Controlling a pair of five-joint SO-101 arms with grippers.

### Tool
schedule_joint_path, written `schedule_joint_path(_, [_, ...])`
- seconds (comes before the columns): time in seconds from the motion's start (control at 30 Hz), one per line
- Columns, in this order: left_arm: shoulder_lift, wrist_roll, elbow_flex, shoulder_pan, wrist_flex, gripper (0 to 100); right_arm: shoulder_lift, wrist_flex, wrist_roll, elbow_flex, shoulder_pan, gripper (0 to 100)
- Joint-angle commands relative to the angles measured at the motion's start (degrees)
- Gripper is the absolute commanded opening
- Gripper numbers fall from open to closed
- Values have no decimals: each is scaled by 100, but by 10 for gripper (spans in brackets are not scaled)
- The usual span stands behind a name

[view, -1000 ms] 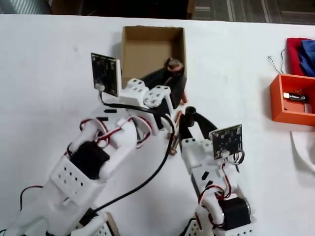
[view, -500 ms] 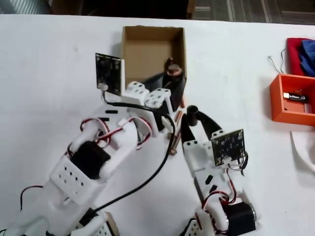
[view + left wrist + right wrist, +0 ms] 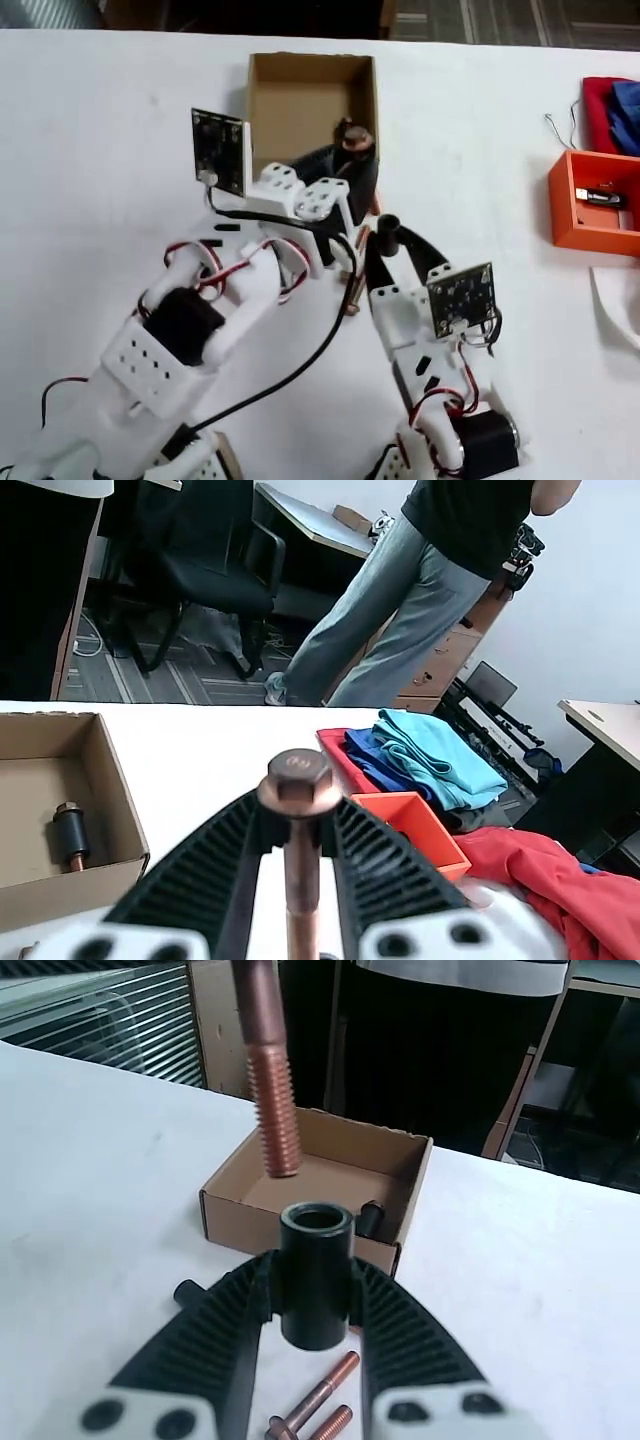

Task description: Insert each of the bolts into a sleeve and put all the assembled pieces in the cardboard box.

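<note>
Right gripper (image 3: pixel 316 1295) – jaws clamped on a black sleeve (image 3: pixel 317 1260), held upright with its open mouth facing up. Two loose bolts (image 3: pixel 318 1405) lie on the white table (image 3: pixel 90 1210) under it.

Left gripper (image 3: pixel 297 815) – jaws closed on a copper bolt (image 3: pixel 298 870), hex head up. The threaded tip hangs above the sleeve's mouth, slightly to one side and clear of it, not entered.

Just beyond stands the cardboard box (image 3: pixel 250 1215), open, with one assembled piece (image 3: pixel 68 842) lying inside. Well apart from the box sit an orange tray (image 3: pixel 570 215) and folded cloths (image 3: pixel 420 750).
</note>
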State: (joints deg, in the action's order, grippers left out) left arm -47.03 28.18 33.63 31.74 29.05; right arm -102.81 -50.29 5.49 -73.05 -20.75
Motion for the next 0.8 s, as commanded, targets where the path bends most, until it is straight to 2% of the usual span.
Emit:
schedule_joint_path(0.0, [0, -9, -154, 53, -185, 27, -48, 127, 53, 26, -110, 22])
schedule_joint_path(0.23, [0, 18, -145, 53, -149, 27, -48, 136, 62, 18, -84, 22])
schedule_joint_path(0.5, [9, -9, -136, 316, 343, 27, -40, 145, 79, 18, -84, 22])
schedule_joint_path(0.77, [-9, -18, 593, 290, 299, 27, -40, 145, 88, 18, -84, 22])
